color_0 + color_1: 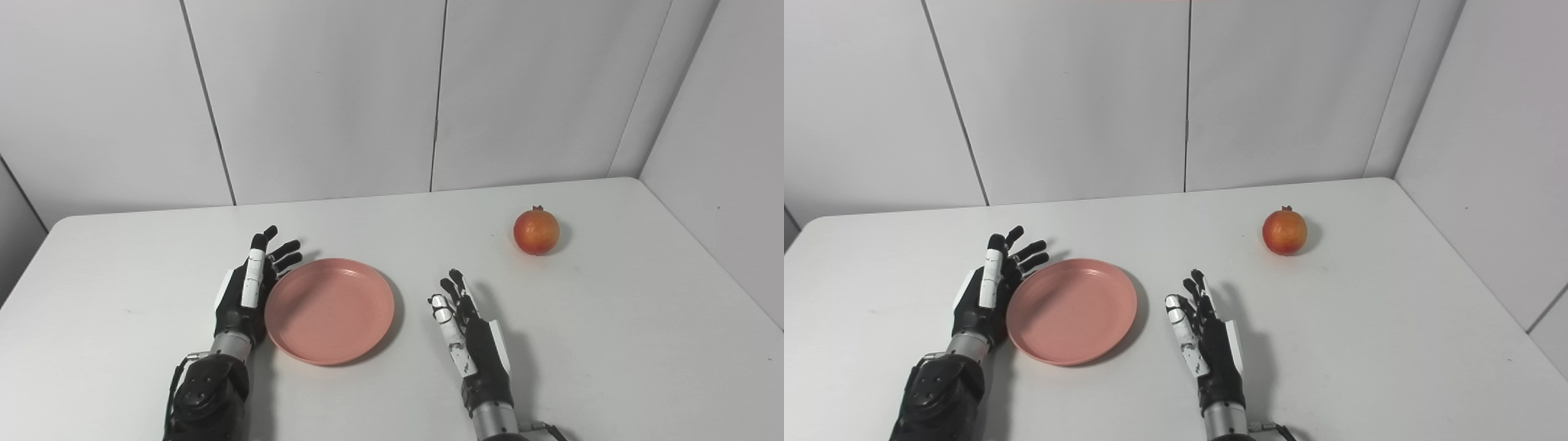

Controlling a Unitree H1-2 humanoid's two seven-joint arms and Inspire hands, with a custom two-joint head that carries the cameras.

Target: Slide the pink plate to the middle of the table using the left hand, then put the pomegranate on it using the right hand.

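Left eye view: a white table (pixel 612 343) backed by pale wall panels (pixel 318 98), with the pink plate (pixel 329 310) lying flat a little left of the table's middle. The left hand (pixel 248 288) stands edge-on against the plate's left rim, palm turned toward it, fingers (pixel 286 250) straight and spread, holding nothing; whether the palm actually presses the rim or sits just beside it is hard to tell here. The right hand (pixel 468 334) rests to the right of the plate, apart from it, also edge-on with fingers extended and slightly fanned, empty. The pomegranate (pixel 536 231) sits on the bare table toward the far right, well apart from both hands and from the plate (its small crown points up). Right eye view: the same layout seen from a little to the right, so everything lies further left in the picture. This view takes in more of the right side wall (pixel 1488 153) and a seam low on it, while the left wall strip seen in the other view is nearly cut off. The dark gap between the left hand and the plate's rim looks no clearer from this side, so contact remains uncertain.
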